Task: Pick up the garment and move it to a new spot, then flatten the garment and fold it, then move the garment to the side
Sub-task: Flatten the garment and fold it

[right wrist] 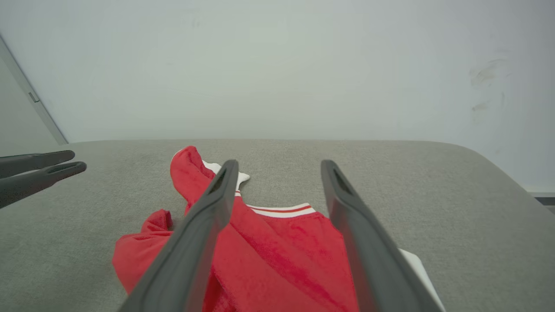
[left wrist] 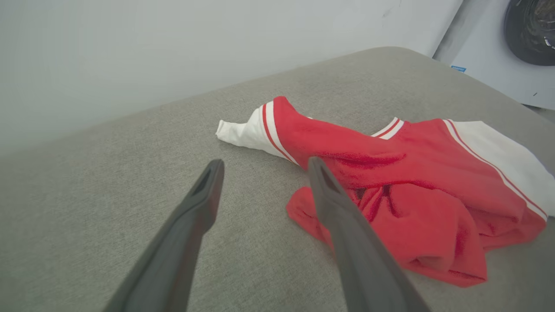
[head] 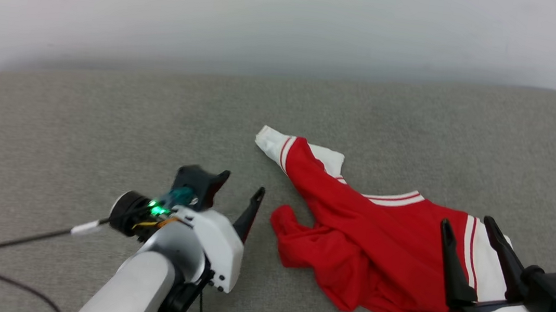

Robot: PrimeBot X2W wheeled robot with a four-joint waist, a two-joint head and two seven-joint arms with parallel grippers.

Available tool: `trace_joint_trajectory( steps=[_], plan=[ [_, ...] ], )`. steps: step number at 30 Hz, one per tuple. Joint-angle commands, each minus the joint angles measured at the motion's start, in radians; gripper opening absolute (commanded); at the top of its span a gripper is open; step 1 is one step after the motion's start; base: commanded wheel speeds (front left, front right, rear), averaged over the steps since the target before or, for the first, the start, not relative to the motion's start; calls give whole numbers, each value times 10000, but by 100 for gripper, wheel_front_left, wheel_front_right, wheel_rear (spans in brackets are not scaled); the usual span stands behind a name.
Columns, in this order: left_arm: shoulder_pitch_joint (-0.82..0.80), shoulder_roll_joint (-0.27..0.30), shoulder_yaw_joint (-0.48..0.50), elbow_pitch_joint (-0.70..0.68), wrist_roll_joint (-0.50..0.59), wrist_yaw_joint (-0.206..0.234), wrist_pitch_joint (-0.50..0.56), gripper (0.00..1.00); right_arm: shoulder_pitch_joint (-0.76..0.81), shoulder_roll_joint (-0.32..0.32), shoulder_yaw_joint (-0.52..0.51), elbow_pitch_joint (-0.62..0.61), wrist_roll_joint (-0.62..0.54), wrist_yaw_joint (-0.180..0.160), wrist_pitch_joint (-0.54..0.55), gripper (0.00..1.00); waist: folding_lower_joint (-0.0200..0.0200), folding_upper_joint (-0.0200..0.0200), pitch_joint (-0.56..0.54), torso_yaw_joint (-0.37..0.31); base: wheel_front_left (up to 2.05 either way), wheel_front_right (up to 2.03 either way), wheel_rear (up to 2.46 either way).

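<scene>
While your left fingers point(head: 251, 210) & right fingers point(head: 451, 267) hang spread & empty, the red white-sleeved jersey T-shirt point(head: 378, 240) lies bunched. Pinch one layer & it'll prob drag.

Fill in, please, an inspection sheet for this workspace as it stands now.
Surface: grey fabric surface with rounded corners.
Job's things: garment, red with white sleeves, crumpled, lying right of centre.
Clutter: nothing seen.
Grippers: left gripper open, empty, over bare fabric left of the garment; right gripper open, over the garment's right part, contact unclear.
Cables: black cable trailing from the left wrist across the surface.
Surroundings: pale wall behind; white appliance with a dark round door beyond the surface's corner.
</scene>
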Motion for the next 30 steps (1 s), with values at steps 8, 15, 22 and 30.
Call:
trace_joint_trajectory(
  steps=[8,15,22,30],
  plan=[
    [-1687,-105,-1014,1382,-445,-1069,2717,100,-559,16,185,182,187,-3,-283,100,0,-1,1290,-993,0,0,0],
    [-2326,220,-2126,2344,-1155,-1394,5458,100,-819,15,-88,611,403,-3,-671,100,0,-1,1816,-1428,0,0,0],
    [-2180,539,-3279,2571,-1801,-1463,6673,0,-959,15,-142,854,477,-3,-792,100,0,-1,1821,-1594,0,0,0],
    [-2519,983,-2466,1662,-1356,-907,4375,0,-717,14,-385,834,298,-3,-549,100,0,-1,1087,-760,0,0,0]
  ],
)
